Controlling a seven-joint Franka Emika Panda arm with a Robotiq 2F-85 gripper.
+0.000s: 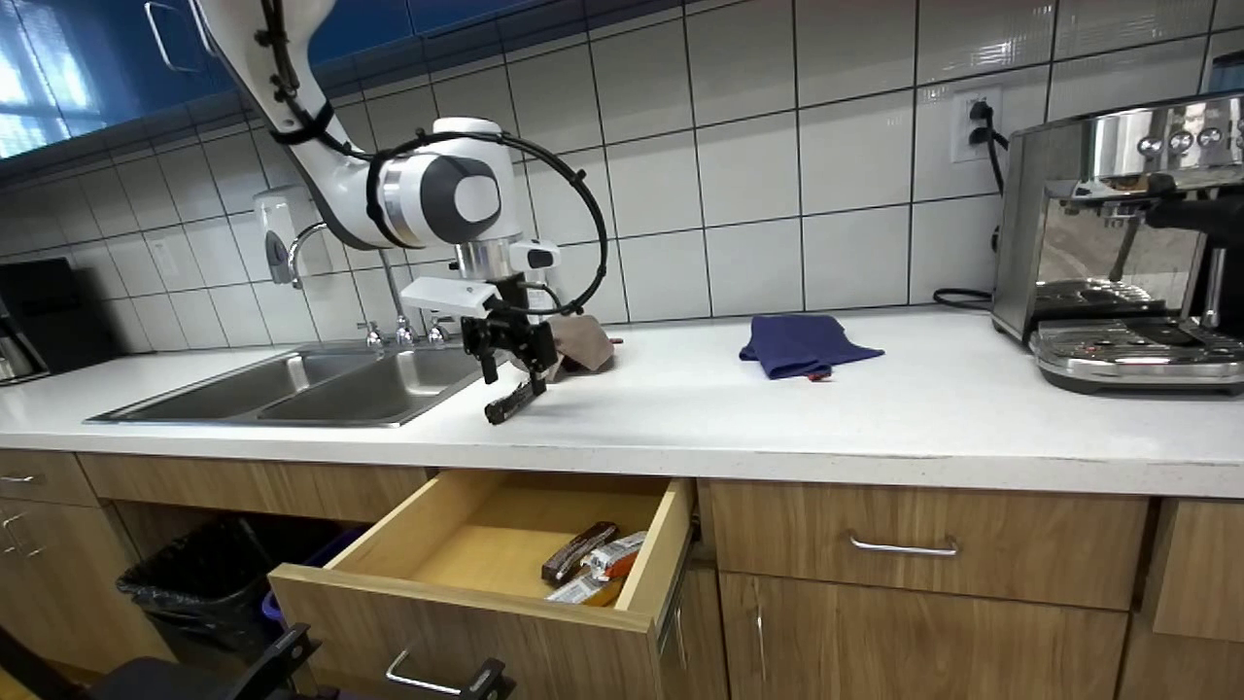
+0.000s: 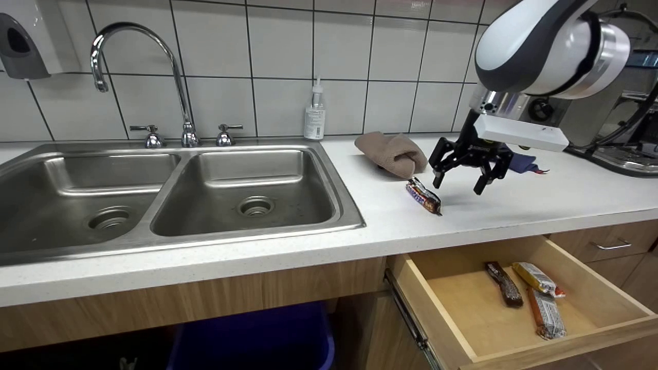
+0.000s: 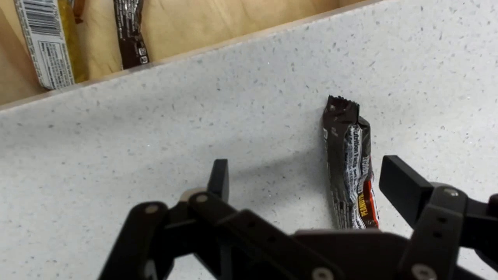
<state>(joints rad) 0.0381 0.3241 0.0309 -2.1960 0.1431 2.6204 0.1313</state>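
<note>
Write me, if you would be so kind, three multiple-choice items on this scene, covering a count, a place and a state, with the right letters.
1. How many wrapped bars lie in the open drawer?
A. Two
B. Four
C. Three

2. Where does the snack bar nearest the gripper lie?
A. On the countertop
B. In that drawer
C. In the sink

3. How is the gripper?
A. Shut on the snack bar
B. Open
C. Shut on nothing

1: C, both exterior views show three.
2: A, the wrist view shows it resting on the speckled countertop.
3: B, its fingers stand wide apart in the wrist view.
</note>
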